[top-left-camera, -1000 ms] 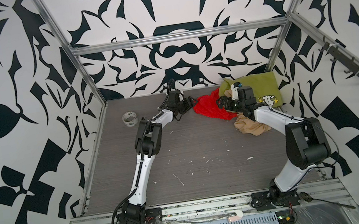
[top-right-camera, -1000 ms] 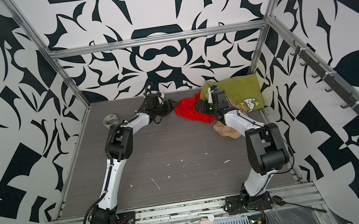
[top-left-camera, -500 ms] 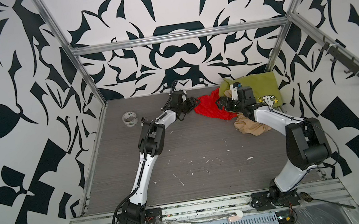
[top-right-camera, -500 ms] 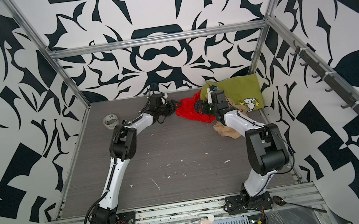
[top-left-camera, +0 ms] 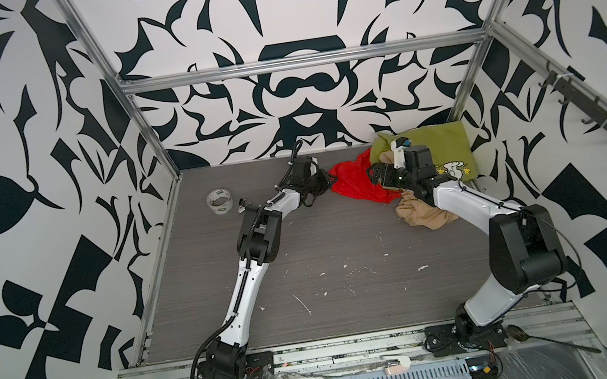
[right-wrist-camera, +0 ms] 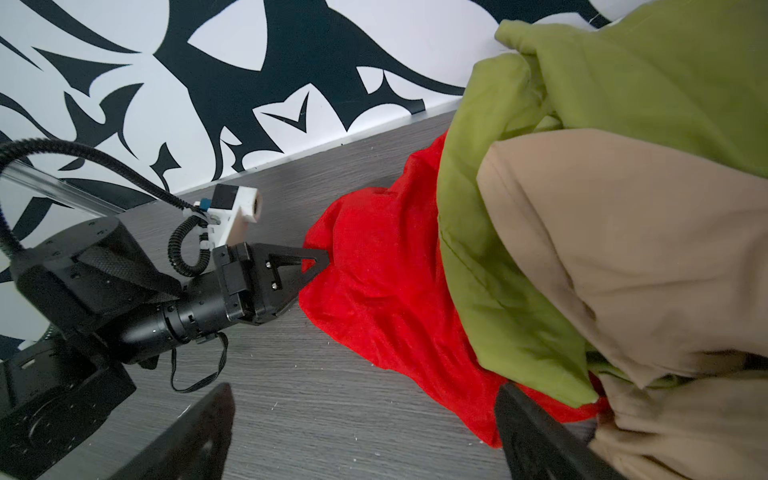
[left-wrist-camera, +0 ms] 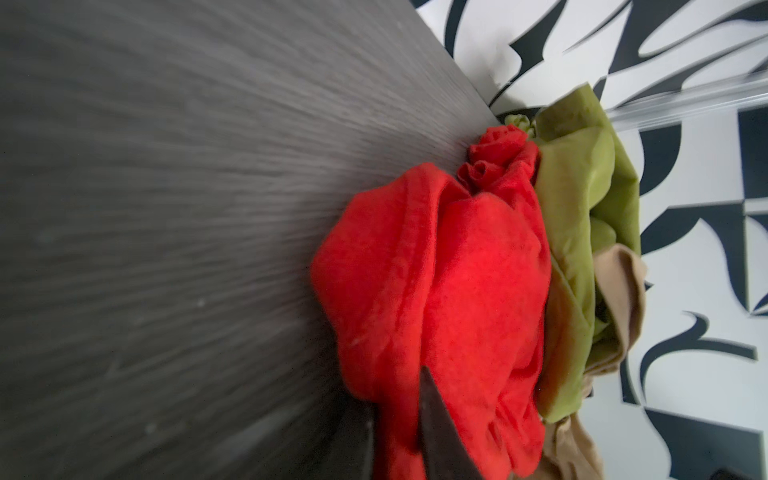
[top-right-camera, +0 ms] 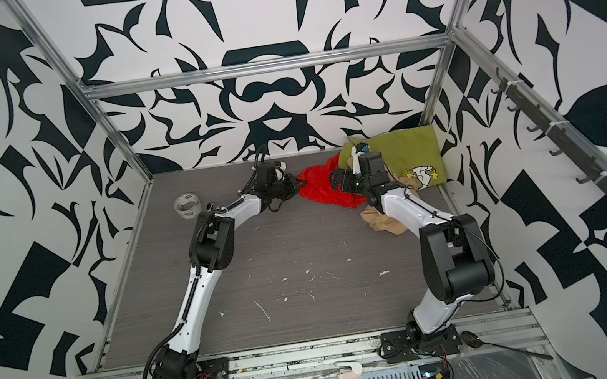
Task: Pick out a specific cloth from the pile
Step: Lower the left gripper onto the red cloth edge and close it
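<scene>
The bright red cloth (top-left-camera: 358,187) (top-right-camera: 320,190) lies at the left side of the pile, partly under an olive-green cloth (top-left-camera: 444,142) (top-right-camera: 409,151) and a tan one (top-left-camera: 422,214). My left gripper (top-left-camera: 327,183) (top-right-camera: 295,188) sits low on the table at the red cloth's left edge, shut on a fold of it. In the left wrist view red fabric (left-wrist-camera: 457,291) fills the gap between the jaws of that gripper (left-wrist-camera: 399,428). My right gripper (top-left-camera: 374,177) (right-wrist-camera: 365,432) hovers open over the red cloth's right part (right-wrist-camera: 382,291), holding nothing.
A roll of tape (top-left-camera: 219,201) (top-right-camera: 188,205) lies on the table left of the left arm. The pile sits in the back right corner against the patterned walls. The grey table (top-left-camera: 343,257) shows white specks in front.
The left gripper has reached a little further right to the red cloth's edge and has closed on it. The right arm and the pile have stayed put.
</scene>
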